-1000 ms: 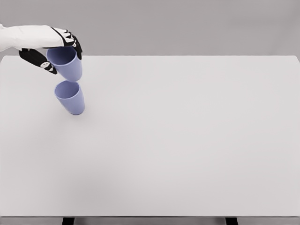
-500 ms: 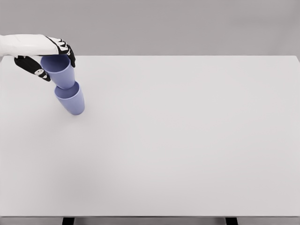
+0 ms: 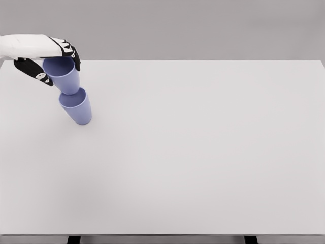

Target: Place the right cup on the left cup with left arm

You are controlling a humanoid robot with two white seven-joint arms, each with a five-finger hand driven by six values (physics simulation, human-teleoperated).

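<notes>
Two blue-violet cups show at the far left of the head view. The lower cup stands on the white table. The upper cup is held at its rim by my left hand, whose black fingers curl around it. Its base sits at the rim of the lower cup, seemingly just inside the opening. The held cup leans a little toward the left. My right arm does not show.
The white table fills most of the view, its far edge just behind the hand and its front edge near the bottom. Nothing else lies on it.
My left hand has carried the held cup left and down, from above the standing cup until its base meets that cup's rim. Over the last half second it hardly moved.
</notes>
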